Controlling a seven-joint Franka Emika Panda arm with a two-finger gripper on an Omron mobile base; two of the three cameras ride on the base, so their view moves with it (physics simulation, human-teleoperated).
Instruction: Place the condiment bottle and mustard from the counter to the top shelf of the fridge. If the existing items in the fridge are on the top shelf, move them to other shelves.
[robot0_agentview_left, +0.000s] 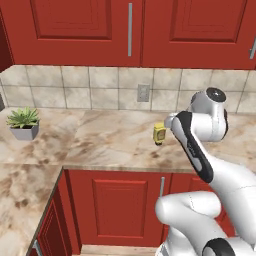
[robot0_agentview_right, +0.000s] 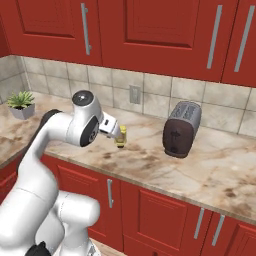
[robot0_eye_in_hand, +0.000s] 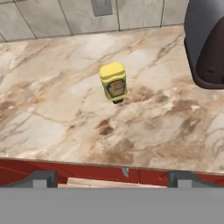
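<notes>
The mustard (robot0_eye_in_hand: 114, 82) is a small squat yellow container standing upright on the beige marbled counter (robot0_eye_in_hand: 65, 109), a little back from the front edge. It also shows as the mustard (robot0_agentview_left: 159, 134) and the mustard (robot0_agentview_right: 120, 136), right beside my white hand. My gripper (robot0_eye_in_hand: 113, 177) hovers above and in front of it, open, its two dark fingertips spread wide at the bottom of the hand view with nothing between them. The condiment bottle and the fridge are out of view.
A dark toaster (robot0_agentview_right: 181, 129) stands on the counter to the right of the mustard, near the tiled wall. A potted plant (robot0_agentview_left: 24, 122) sits far left. A wall outlet (robot0_agentview_left: 143, 92) is behind the mustard. Red cabinets hang above and stand below.
</notes>
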